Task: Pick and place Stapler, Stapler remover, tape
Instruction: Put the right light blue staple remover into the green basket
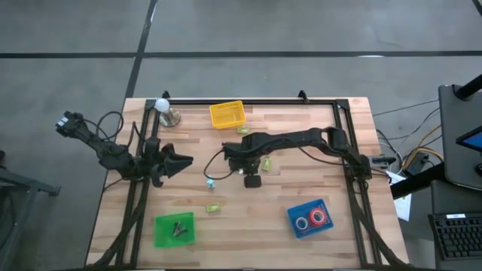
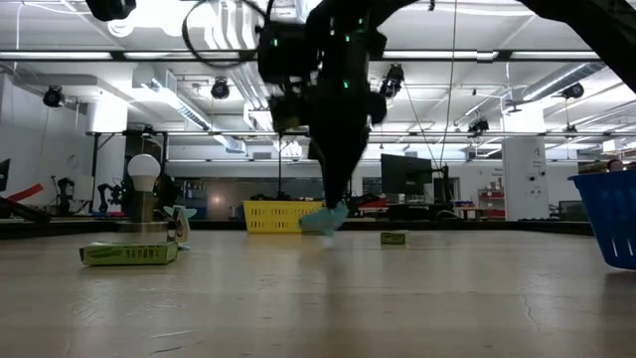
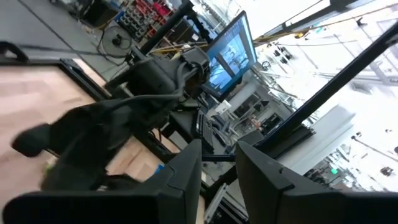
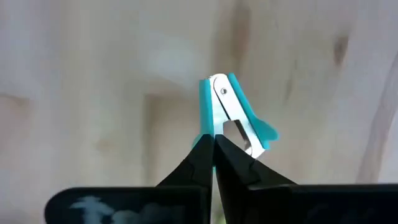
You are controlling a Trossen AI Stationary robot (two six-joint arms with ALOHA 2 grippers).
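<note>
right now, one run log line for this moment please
right tool: shut on teal metal-jawed staple remover, mid-table | left tool: idle, left side | blue tray: one red, one white tape roll

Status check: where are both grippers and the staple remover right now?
Right gripper shut on the small teal staple remover, mid-table. Left gripper idle at table's left, holding nothing. Red and white tape rolls in blue tray. Nothing obstructing.

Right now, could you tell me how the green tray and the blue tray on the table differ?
The green tray sits near the table's front on the left arm's side; the blue tray sits on the right arm's side. The green tray holds small dark items; the blue tray holds two tape rolls, one red, one white. Both lie flat on the wooden table, untouched by either gripper.
</note>
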